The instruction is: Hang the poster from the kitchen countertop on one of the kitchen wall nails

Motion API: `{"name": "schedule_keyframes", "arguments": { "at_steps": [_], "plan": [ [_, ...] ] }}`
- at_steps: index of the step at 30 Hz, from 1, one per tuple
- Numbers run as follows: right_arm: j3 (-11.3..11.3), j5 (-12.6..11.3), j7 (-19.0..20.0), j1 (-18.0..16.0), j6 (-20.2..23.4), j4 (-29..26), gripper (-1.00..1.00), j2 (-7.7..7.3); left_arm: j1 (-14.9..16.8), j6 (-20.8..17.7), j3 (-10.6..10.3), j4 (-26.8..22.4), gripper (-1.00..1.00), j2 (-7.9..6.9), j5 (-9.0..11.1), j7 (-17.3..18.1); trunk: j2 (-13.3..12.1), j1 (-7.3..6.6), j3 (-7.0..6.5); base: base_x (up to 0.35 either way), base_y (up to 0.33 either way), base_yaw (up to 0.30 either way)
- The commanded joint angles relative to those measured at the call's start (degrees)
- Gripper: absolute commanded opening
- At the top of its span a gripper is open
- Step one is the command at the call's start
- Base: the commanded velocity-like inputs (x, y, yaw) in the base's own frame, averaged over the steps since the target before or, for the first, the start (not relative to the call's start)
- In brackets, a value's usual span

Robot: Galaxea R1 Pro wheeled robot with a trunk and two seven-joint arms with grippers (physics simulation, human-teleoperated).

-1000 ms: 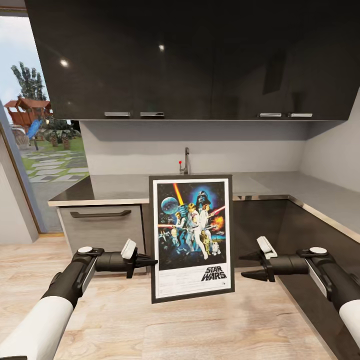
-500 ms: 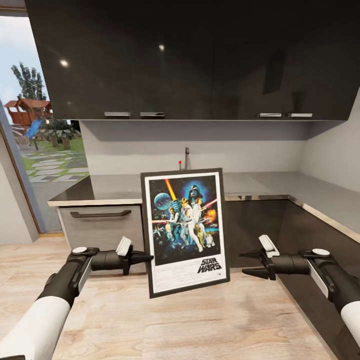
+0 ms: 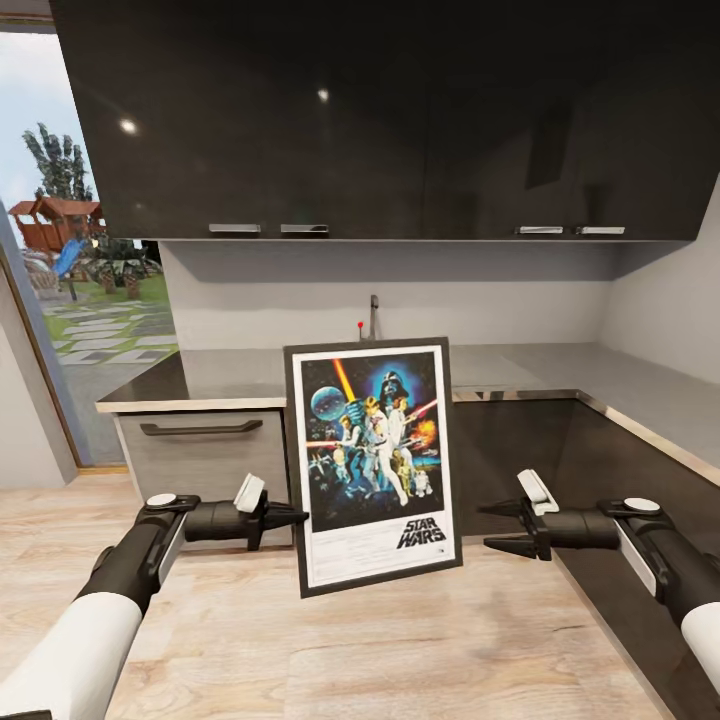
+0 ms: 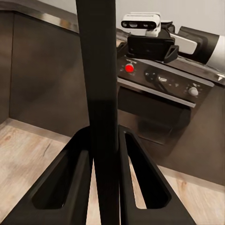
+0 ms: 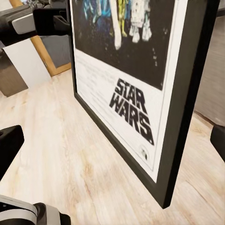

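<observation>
The poster, a black-framed Star Wars print, hangs upright and slightly tilted in front of the lower cabinets, above the wooden floor. My left gripper is shut on its left edge. In the left wrist view the black frame edge runs between the two fingers. My right gripper stands open a short way off the poster's right edge, touching nothing. The right wrist view looks along the poster face, with one finger at each side. The grey kitchen countertop lies behind the poster.
A steel tap rises behind the poster's top. Dark wall cabinets hang overhead. The counter turns along the right wall. A glass door to the garden is on the left. An oven panel faces my left wrist camera.
The poster and my left gripper shifted a little left and up a second ago, then held almost still. The right gripper has barely moved.
</observation>
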State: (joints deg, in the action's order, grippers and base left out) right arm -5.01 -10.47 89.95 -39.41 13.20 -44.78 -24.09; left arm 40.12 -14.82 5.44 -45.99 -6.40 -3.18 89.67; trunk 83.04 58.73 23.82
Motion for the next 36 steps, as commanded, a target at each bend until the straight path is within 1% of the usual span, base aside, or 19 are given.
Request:
{"name": "schedule_keyframes", "arguments": {
  "at_steps": [1, 7, 14, 20, 27, 36],
  "plan": [
    [-0.31, -0.47, 0.05, -0.05, 0.60, 0.03, 1.00, -0.09, 0.04, -0.56, 0.12, -0.05, -1.00, 0.04, -0.34, 0.33, 0.04, 0.00, 0.07, 0.000, 0.000, 0.000],
    [-0.28, -0.45, 0.05, -0.05, 0.60, 0.00, 1.00, -0.08, 0.04, -0.56, 0.05, -0.06, -1.00, 0.06, -0.34, 0.33, 0.04, 0.00, 0.07, 0.000, 0.000, 0.000],
    [-0.26, -0.43, 0.05, -0.05, 0.59, -0.03, 1.00, -0.10, 0.04, -0.62, 0.55, -0.07, -1.00, -0.08, -0.26, 0.33, 0.04, 0.00, 0.07, 0.000, 0.000, 0.000],
    [-0.26, -0.43, 0.05, -0.05, 0.59, -0.04, 1.00, -0.08, 0.04, -0.64, 0.24, -0.01, -1.00, -0.07, -0.20, 0.33, 0.04, 0.00, 0.07, 0.000, 0.000, 0.000],
    [-0.26, -0.42, 0.05, -0.05, 0.59, -0.04, 1.00, -0.08, 0.04, -0.65, -0.21, -0.05, -1.00, 0.21, 0.36, 0.33, 0.04, 0.00, 0.07, 0.000, 0.000, 0.000],
    [-0.26, -0.44, 0.05, -0.05, 0.59, -0.04, 1.00, -0.09, 0.04, -0.71, -0.76, -0.11, -1.00, 0.49, 0.52, 0.33, 0.04, 0.00, 0.07, 0.000, 0.000, 0.000]
  ]
}}
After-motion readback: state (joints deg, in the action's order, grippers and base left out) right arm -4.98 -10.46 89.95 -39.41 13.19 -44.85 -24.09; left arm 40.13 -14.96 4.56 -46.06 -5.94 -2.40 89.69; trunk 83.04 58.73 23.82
